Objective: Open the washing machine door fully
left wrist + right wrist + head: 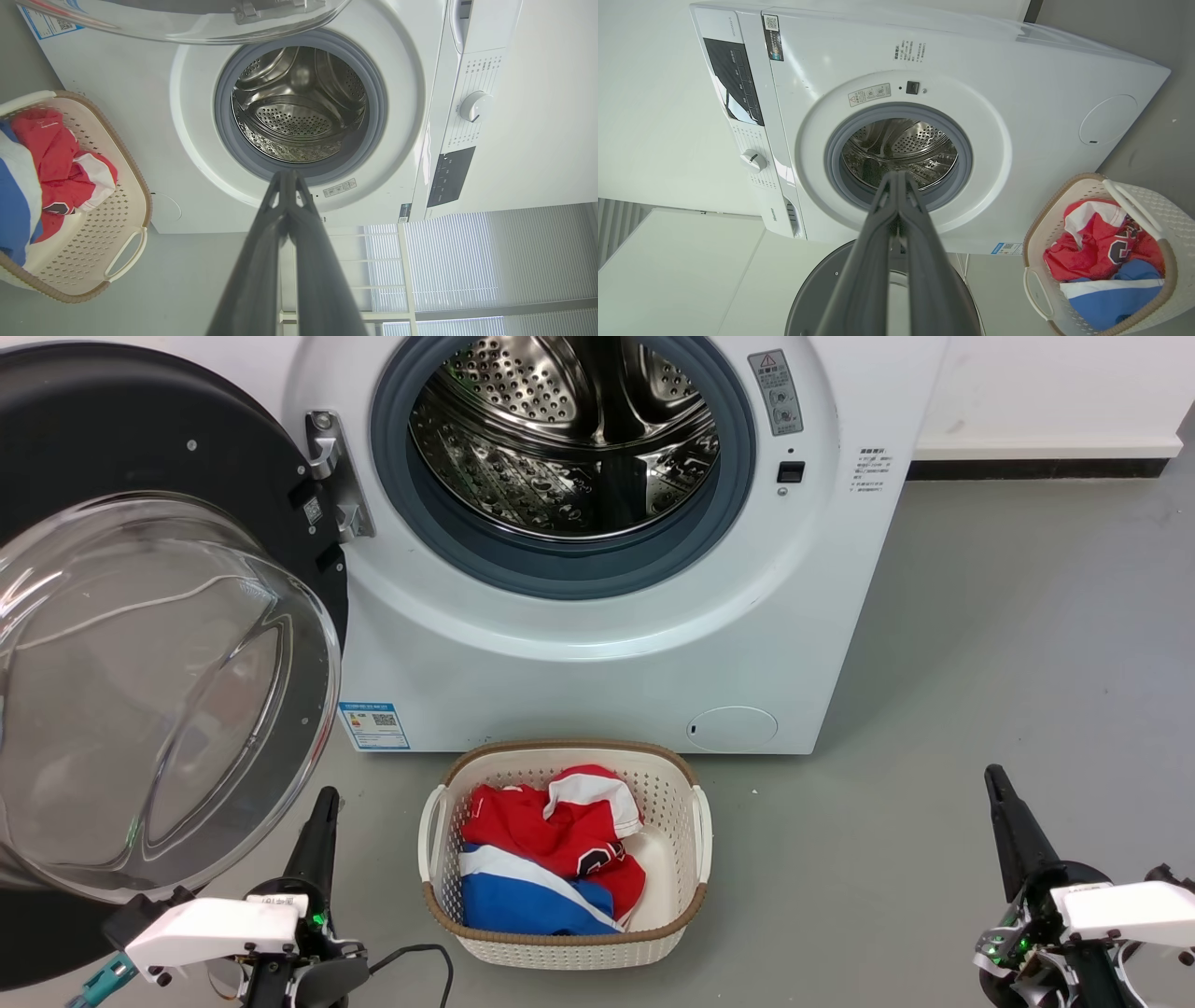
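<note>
The washing machine door (140, 616), glossy black with a clear bulging glass bowl, hangs swung wide open at the left on its hinge (334, 476). The steel drum (565, 439) behind it is exposed. Below the door's lower edge my left gripper (322, 803) points up, shut and empty. Low at the right my right gripper (994, 779) is shut and empty too, far from the door. From the left wrist, the shut fingertips (288, 179) point at the drum (299, 105), with the glass bowl (187, 23) along the top. From the right wrist, shut fingertips (896, 179) and the door (822, 289) show.
A white laundry basket (695, 821) with red, white and blue clothes (551, 859) stands on the grey floor in front of the machine, between my two arms. A black cable (420, 957) lies by the left arm. A wall runs behind at the right.
</note>
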### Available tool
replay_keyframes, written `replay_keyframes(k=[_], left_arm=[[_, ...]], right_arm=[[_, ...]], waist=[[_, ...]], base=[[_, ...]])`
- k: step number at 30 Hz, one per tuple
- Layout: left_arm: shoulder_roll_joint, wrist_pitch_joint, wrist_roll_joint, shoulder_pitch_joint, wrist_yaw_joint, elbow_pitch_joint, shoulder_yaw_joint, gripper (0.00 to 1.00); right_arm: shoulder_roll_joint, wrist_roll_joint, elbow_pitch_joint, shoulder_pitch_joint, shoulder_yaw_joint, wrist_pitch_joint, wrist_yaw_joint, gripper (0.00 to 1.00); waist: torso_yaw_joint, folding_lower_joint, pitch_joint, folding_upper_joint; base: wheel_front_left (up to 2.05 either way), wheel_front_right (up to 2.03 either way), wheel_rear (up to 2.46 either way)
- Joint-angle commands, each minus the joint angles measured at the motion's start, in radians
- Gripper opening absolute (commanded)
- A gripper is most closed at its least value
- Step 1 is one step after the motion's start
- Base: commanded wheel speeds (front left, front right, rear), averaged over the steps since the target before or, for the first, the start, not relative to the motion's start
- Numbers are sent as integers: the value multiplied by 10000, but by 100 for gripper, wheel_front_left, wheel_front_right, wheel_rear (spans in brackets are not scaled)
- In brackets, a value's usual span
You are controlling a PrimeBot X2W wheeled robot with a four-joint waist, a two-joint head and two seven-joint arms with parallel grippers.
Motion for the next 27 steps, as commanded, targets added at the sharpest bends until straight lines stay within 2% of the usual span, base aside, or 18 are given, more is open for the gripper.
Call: replay_keyframes(k=[1,18,27], left_arm=[[-9,73,-228,-115,-51,-80,47,0],[-154,358,-1222,-120,-127,-161,219,0],[-149,347,-1185,-111,-127,-158,211,0]], right_arm=[[2,268,16,-214,-30,71,1,0],[4,1367,87,-306,-91,254,0,0],[4,1325,86,-298,-88,252,0,0]], waist=[[-1,0,7,0],[-6,0,59,0],[-6,0,59,0]], base=[[0,0,0],[0,0,0],[0,0,0]])
